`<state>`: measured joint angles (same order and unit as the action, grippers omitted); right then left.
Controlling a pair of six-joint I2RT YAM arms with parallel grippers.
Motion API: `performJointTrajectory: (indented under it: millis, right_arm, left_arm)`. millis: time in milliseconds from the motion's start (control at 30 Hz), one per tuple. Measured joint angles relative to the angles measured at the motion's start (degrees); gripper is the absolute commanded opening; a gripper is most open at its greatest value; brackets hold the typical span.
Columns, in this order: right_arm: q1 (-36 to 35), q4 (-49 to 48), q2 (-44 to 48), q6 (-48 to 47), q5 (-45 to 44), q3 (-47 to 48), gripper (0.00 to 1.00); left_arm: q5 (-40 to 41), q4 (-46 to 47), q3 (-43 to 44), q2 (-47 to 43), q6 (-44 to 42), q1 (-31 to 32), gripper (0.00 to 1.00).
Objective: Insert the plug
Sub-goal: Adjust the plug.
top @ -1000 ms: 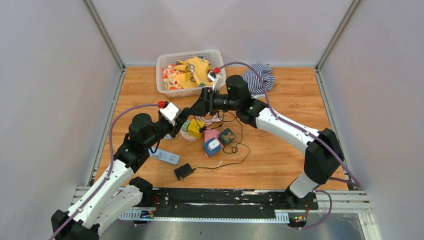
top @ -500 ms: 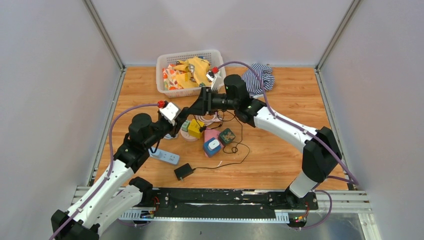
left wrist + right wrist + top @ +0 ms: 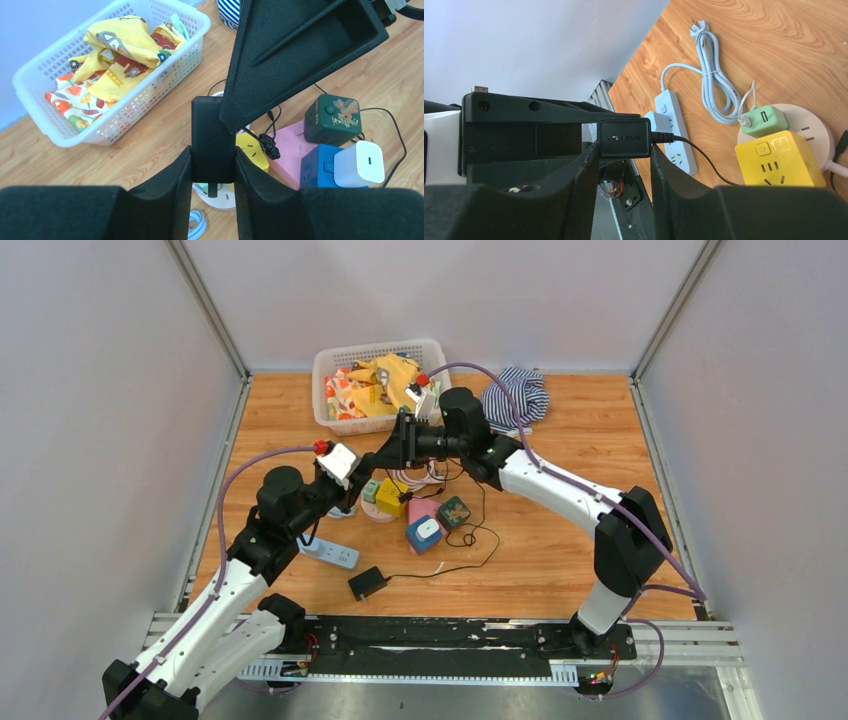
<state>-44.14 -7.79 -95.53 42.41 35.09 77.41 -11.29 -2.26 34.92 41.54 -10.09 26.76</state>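
Note:
A black TP-LINK adapter plug [image 3: 212,137] with a thin black cable hangs above the sockets, also seen in the right wrist view [image 3: 624,137]. My left gripper [image 3: 212,157] is shut on its sides, pins pointing down. My right gripper [image 3: 624,152] is closed on the same plug from the other side; its finger [image 3: 295,50] overlaps the plug's top. In the top view both grippers meet [image 3: 380,465] just above a yellow cube socket [image 3: 392,496], which shows in both wrist views [image 3: 252,145] [image 3: 780,157] on a round white socket base [image 3: 220,197].
A white power strip [image 3: 330,553] lies left, a black adapter [image 3: 367,582] near the front. A pink block [image 3: 420,510], a blue cube with white charger [image 3: 350,162] and a dark green cube [image 3: 332,119] sit right. Basket of clothes [image 3: 330,365] and striped cloth [image 3: 515,395] at the back.
My right arm has shifted slightly left and toward the back while its gripper stays at the plug. The left arm has barely moved.

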Motion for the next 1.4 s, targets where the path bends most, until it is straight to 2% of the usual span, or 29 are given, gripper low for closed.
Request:
performJointTrajectory:
  millis: [133,300,367,500,567,667,733,767,833,1133,1267,1400]
  right_arm:
    - [0.0,0.11,-1.4,0.04,0.46,1.25,0.4]
    - [0.0,0.11,-2.25,0.52,0.79,1.7,0.39]
    - [0.0,0.09,-2.34,0.83,0.79,1.7,0.33]
    - [0.0,-0.39,-2.64,1.6,0.83,1.7,0.08]
    - [0.0,-1.05,-2.99,1.9,0.92,1.73,0.01]
    - [0.02,-2.1,-3.52,2.19,1.16,1.73,0.0]
    - [0.04,-2.62,-3.74,2.25,1.29,1.73,0.0]
    - [0.04,-2.86,-3.85,2.27,1.29,1.73,0.0]
    - [0.28,-3.02,-4.11,2.25,1.31,1.73,0.0]
    - [4.55,-2.82,-4.22,-0.37,1.22,1.73,0.0]
    - [7.85,0.44,-4.0,-6.32,-0.79,2.62,0.0]
    - [11.63,6.51,-3.93,-16.2,-4.83,7.19,0.0]
  left_arm:
    - [1.09,-0.22,0.0,0.0,0.0,-0.13,0.0]
    - [1.55,-0.85,-0.02,0.0,0.0,-0.33,0.0]
    - [1.55,-0.9,-0.02,0.02,-0.02,-0.33,0.0]
    - [1.77,-0.94,-0.02,0.02,-0.02,-0.33,0.0]
    - [2.23,-1.07,-0.02,0.02,-0.02,-0.37,0.13]
    - [2.84,-1.18,-0.02,-0.02,0.04,-0.39,0.46]
    - [2.78,-1.2,-0.02,-0.11,-0.02,-0.39,0.62]
    - [2.32,-0.94,-0.02,-0.22,0.22,-0.24,0.67]
    - [1.57,-0.68,-0.02,-0.63,0.28,0.0,0.97]
    - [1.03,-0.35,0.0,-1.6,1.77,0.02,1.0]
    - [3.74,-2.54,1.51,-0.66,4.35,0.04,1.0]
    - [7.87,-6.4,6.58,3.52,7.93,0.04,1.0]
